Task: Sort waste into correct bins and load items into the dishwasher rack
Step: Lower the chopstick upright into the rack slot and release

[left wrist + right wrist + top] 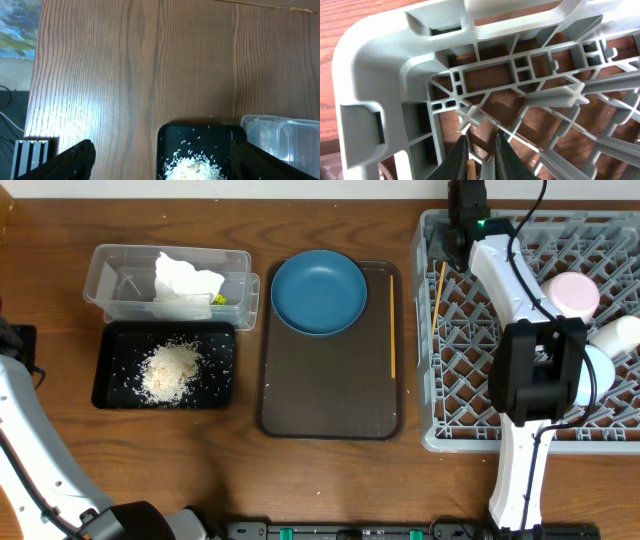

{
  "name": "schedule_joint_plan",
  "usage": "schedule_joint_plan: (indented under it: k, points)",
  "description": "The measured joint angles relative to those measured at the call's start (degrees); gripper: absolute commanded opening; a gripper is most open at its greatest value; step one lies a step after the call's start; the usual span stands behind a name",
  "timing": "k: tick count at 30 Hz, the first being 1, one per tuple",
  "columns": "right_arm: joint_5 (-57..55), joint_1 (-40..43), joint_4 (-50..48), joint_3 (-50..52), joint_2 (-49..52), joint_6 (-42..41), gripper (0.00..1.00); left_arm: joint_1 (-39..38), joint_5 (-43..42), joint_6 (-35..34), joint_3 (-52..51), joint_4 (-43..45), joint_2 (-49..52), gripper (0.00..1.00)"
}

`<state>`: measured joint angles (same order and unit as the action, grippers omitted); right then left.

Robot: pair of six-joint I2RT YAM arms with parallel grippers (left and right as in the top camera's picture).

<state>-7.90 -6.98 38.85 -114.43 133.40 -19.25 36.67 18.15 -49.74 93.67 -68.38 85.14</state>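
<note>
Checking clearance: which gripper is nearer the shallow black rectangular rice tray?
Left. The left gripper hangs by the black tray's edge; the right gripper is at the grey plastic rack's corner.

Soft, even light fell from above, glare whitened the table (pixel 62 107) in the left wrist view, and the rack (pixel 380 75) close-up blurred at its lower edge.
</note>
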Motion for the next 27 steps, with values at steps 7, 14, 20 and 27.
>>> schedule_joint_plan:
  k: [7, 14, 20, 27]
  points:
    - [-0.31, 0.0, -0.11, 0.0, 0.0, 2.62, 0.15, 0.0, 0.0, 0.0, 0.0, 0.0, 0.0, 0.89]
    - [-0.81, -0.02, 0.09, -0.2, 0.0, 5.81, 0.28, 0.0, 0.0, 0.0, 0.0, 0.0, 0.0, 0.89]
    - [-0.98, -0.02, 3.32, -4.04, 0.0, 6.82, 0.41, 0.0, 0.0, 0.0, 0.0, 0.0, 0.0, 0.89]
    - [-0.94, -0.11, 14.56, -11.96, 0.0, 5.88, 0.42, 0.0, 0.0, 0.0, 0.0, 0.0, 0.0, 0.89]
